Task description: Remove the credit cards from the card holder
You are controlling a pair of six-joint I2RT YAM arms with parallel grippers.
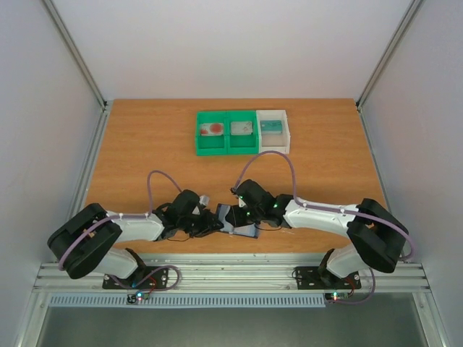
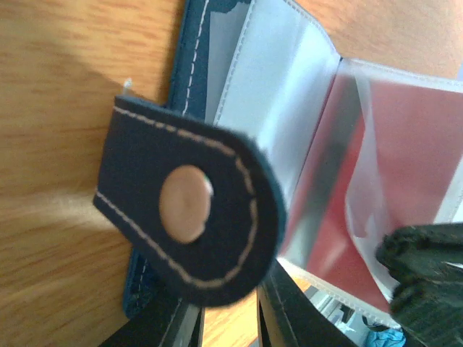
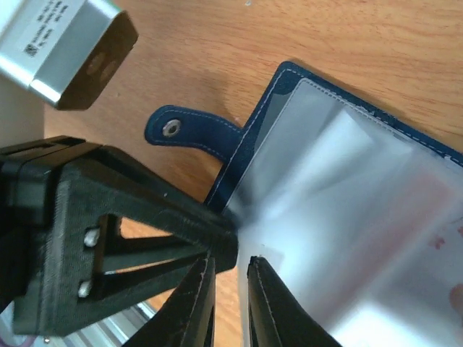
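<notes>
The card holder (image 1: 237,220) lies open near the table's front edge, between both grippers. In the left wrist view its dark blue snap tab (image 2: 188,210) hides the fingertips of my left gripper (image 2: 228,307), which is part open at the holder's cover edge. A red credit card (image 2: 412,144) sits in a clear sleeve. My right gripper (image 3: 231,271) has its jaws slightly open. The clear sleeve (image 3: 340,217) runs along its right finger. A card with a red blotch (image 1: 212,129) and a teal card (image 1: 272,126) lie in the bins.
A green two-part bin (image 1: 226,147) and a white bin (image 1: 275,147) stand at the back middle of the table. A grey card (image 1: 241,128) lies in the green bin's right part. The left gripper's black finger (image 3: 166,224) is close beside my right fingers.
</notes>
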